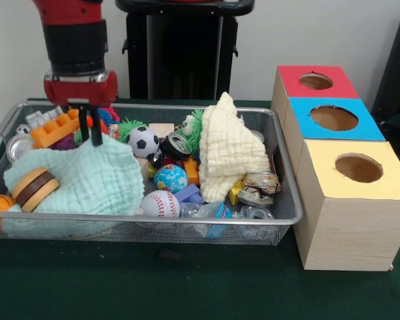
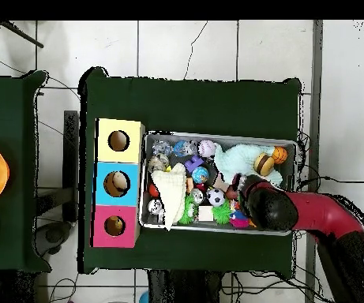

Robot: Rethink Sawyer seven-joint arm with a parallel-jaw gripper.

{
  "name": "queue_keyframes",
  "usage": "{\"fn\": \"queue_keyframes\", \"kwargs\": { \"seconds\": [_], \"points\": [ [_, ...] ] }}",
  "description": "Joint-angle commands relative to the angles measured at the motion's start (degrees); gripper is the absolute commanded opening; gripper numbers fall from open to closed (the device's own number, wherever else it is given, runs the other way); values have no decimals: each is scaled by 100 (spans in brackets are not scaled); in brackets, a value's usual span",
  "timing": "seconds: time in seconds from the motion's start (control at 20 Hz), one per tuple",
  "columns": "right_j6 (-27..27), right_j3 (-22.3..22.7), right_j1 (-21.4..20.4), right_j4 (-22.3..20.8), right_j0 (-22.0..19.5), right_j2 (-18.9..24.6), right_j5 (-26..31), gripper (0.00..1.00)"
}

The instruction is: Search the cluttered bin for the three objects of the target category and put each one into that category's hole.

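Front view
Hand: fingers nearly together, empty, tips at the mint cloth in the bin's far left corner.
Balls: soccer ball, baseball mid-bin.
Overhead view
Boxes: beside the bin's short edge.

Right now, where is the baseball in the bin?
Front view: the baseball lies against the bin's near rim, just below the globe ball, right of the mint cloth.

— What is concealed in the bin?
— Items beneath the mint cloth and the cream cloth are hidden.
— And the gripper?
— From overhead it is covered by the arm; the arm is cut off at the front view's top edge.
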Motion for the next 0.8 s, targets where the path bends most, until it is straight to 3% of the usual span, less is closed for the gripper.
{"fn": "queue_keyframes", "kwargs": {
  "seconds": [0.05,0.2,0.5,0.8],
  "points": [
    [322,889,-1334,810,493,208,936,0],
    [607,1072,-1434,918,806,9,767,0],
    [1140,1208,-1213,865,1536,-578,98,0],
    [1377,1516,-1421,1082,2032,-931,-129,0]
  ]
}}
